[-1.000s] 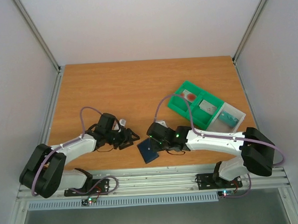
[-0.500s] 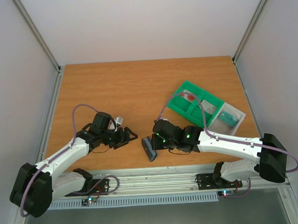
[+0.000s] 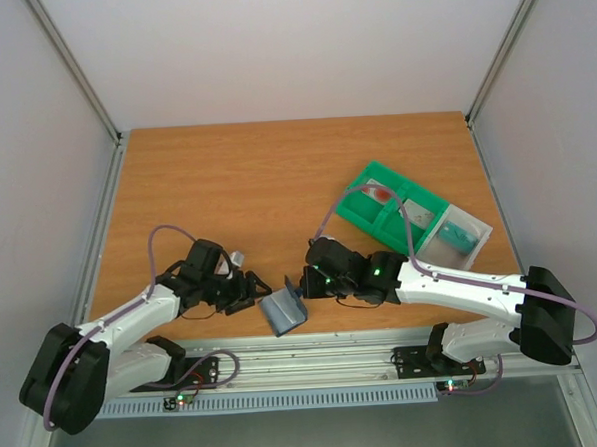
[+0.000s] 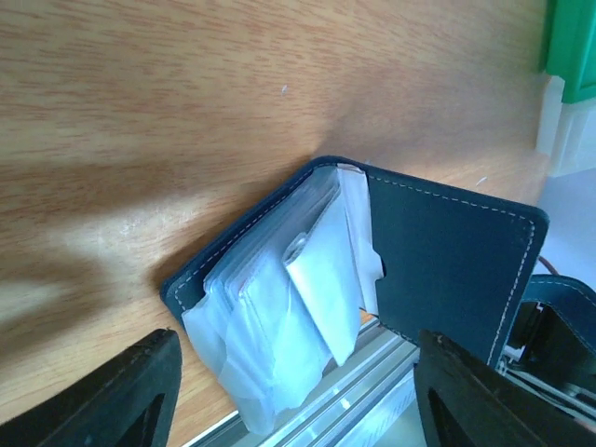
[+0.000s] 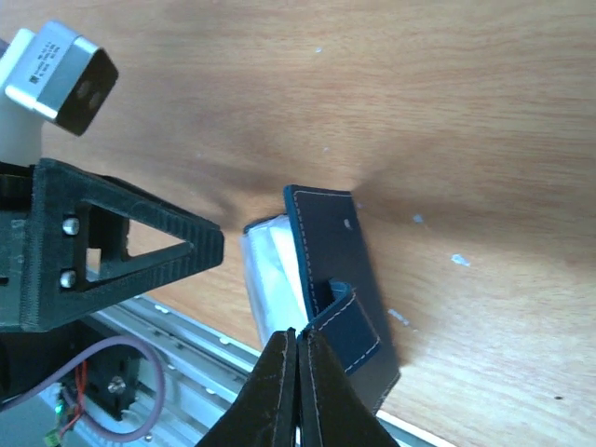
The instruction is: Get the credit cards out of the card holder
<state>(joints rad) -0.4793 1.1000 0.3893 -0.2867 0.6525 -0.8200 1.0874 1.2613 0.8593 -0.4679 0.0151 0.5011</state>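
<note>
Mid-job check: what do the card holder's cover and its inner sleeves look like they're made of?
The card holder has a cover that is likely leather or faux leather: matte slate-blue, with pale stitching along its edges. The inner sleeves look like thin, translucent plastic: slightly glossy, bending and fanned out. Their contents are too hazy to tell.

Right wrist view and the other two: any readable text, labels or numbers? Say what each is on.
Camera module on the left arm's wrist: a line of dark print on its side, too blurred to read.
Card holder: no lettering shows on its cover or its clear sleeves.
Card in the green tray: too small to read; only a red blotch shows.
Nothing else carries visible text, so no text can be quoted.
</note>
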